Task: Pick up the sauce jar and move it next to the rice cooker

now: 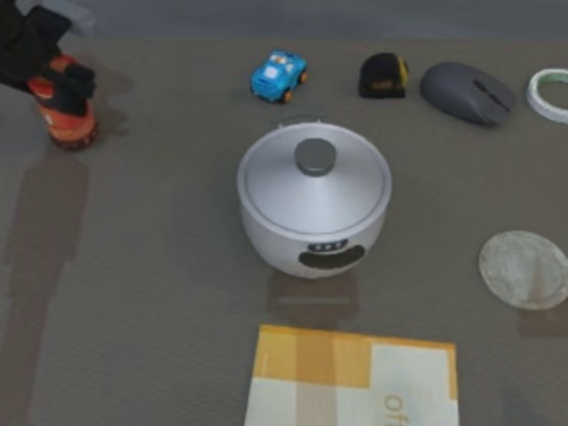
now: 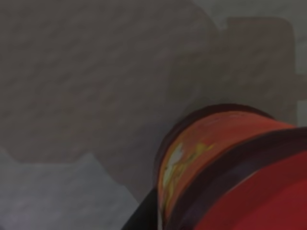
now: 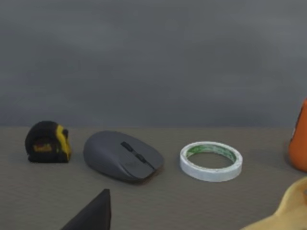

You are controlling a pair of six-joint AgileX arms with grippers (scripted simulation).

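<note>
You see the left gripper (image 1: 55, 82) at the far left part of the table (image 1: 133, 293), and its dark fingers are closed around the sauce jar (image 1: 67, 120) near the red lid, so the jar is held. In the top view the jar sits close to the picture's left edge — there is some table between its base and the far edge. In the left wrist view the jar (image 2: 225, 167) fills the lower part of the picture, with its orange-red label and the red lid, and only bare table surface shows behind it. The rice cooker (image 1: 313, 200) stands in the middle of the table, well apart from the jar, and the wide strip of table between them is open. Behind the cooker, along the far edge, stand a blue toy car (image 1: 279, 75), a black and yellow tape measure (image 1: 382, 75), a grey mouse (image 1: 467, 92) and a white tape roll (image 1: 548, 94). On the cooker's right lies a flat grey disc (image 1: 524, 269), and in front of it a yellow and white book (image 1: 353, 380) reaches the near edge. The right arm does not show in the top view — whether its gripper is open or closed, you cannot tell.
</note>
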